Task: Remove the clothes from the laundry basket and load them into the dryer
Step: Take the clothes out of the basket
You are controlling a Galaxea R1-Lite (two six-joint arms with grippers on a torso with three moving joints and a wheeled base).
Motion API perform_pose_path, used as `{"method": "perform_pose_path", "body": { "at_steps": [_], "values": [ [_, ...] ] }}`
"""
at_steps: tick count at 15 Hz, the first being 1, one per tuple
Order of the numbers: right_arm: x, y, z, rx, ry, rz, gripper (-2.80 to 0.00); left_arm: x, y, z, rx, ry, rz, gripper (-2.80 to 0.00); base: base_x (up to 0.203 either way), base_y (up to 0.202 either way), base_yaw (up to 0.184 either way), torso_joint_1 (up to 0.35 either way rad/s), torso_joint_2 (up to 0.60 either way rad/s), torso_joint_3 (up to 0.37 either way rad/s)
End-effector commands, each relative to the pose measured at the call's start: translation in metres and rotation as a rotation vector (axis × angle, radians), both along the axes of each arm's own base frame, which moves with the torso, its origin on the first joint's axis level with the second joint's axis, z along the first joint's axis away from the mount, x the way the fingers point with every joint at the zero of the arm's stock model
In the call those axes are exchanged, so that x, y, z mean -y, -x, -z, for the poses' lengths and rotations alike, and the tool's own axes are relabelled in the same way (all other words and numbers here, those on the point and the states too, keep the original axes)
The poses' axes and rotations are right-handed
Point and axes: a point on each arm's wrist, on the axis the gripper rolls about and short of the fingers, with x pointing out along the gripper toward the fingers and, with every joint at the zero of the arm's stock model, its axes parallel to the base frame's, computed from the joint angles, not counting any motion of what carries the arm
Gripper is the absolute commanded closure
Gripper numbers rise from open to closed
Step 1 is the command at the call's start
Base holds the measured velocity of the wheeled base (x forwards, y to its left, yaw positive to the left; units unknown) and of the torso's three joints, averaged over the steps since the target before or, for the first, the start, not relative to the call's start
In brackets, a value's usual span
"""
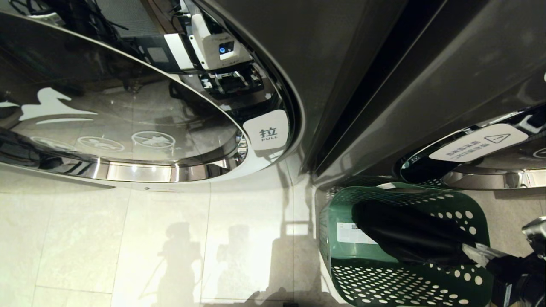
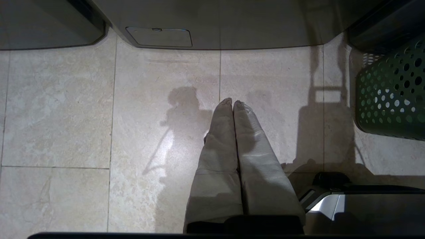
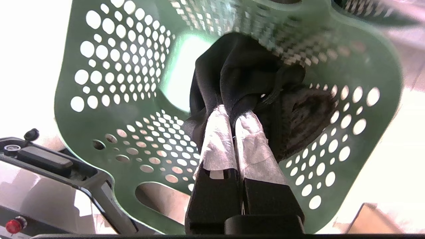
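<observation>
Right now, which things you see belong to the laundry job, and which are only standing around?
Belongs to the job:
- green laundry basket
- black garment, held by right gripper
- dryer door

Only around:
- left gripper, shut and idle above the floor tiles

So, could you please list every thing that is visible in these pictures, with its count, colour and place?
laundry basket: one, green with round holes, on the floor at the right, before the machines.
black garment: one, black, in the basket, pinched by the right gripper.
white label: one, white, on the basket's inner wall.
machine doors: two, round with chrome rims, one at the left, one partly seen at the right.
PULL sticker: one, white, on the left door's rim.
floor: pale tiles.
right gripper: fingers shut on the garment, inside the basket.
left gripper: fingers shut, empty, above the floor.
</observation>
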Motion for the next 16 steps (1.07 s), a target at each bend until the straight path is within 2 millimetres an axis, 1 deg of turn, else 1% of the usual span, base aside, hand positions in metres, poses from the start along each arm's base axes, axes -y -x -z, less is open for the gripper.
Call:
{"method": "perform_pose_path", "body": {
  "at_steps": [1, 3, 5, 7, 9, 12, 16],
  "values": [
    [-0.005, 0.014, -0.015, 0.11, 0.009, -0.023, 0.0, 0.0, 0.0, 0.0, -0.001, 0.0, 0.0, 0.0, 0.0, 0.0, 0.0, 0.0, 0.0, 0.0],
    [-0.008, 0.028, -0.024, 0.167, 0.01, -0.027, 0.0, 0.0, 0.0, 0.0, 0.001, 0.0, 0.0, 0.0, 0.0, 0.0, 0.0, 0.0, 0.0, 0.0],
    [-0.01, 0.044, -0.028, 0.154, -0.007, -0.009, 0.0, 0.0, 0.0, 0.0, -0.001, 0.0, 0.0, 0.0, 0.0, 0.0, 0.0, 0.0, 0.0, 0.0],
    [-0.011, 0.059, -0.025, 0.099, -0.05, 0.002, 0.0, 0.0, 0.0, 0.0, 0.0, 0.0, 0.0, 0.0, 0.0, 0.0, 0.0, 0.0, 0.0, 0.0],
    [-0.011, 0.074, -0.025, 0.113, -0.066, 0.009, 0.0, 0.0, 0.0, 0.001, -0.002, 0.0, 0.0, 0.0, 0.0, 0.0, 0.0, 0.0, 0.0, 0.0],
    [-0.008, 0.088, -0.021, 0.142, -0.063, 0.062, 0.0, 0.0, 0.0, 0.001, -0.002, 0.0, 0.0, 0.0, 0.0, 0.0, 0.0, 0.0, 0.0, 0.0],
    [-0.004, 0.109, -0.004, 0.145, -0.059, 0.109, 0.0, 0.0, 0.0, 0.001, -0.002, 0.0, 0.0, 0.0, 0.0, 0.0, 0.0, 0.0, 0.0, 0.0]
  ]
}}
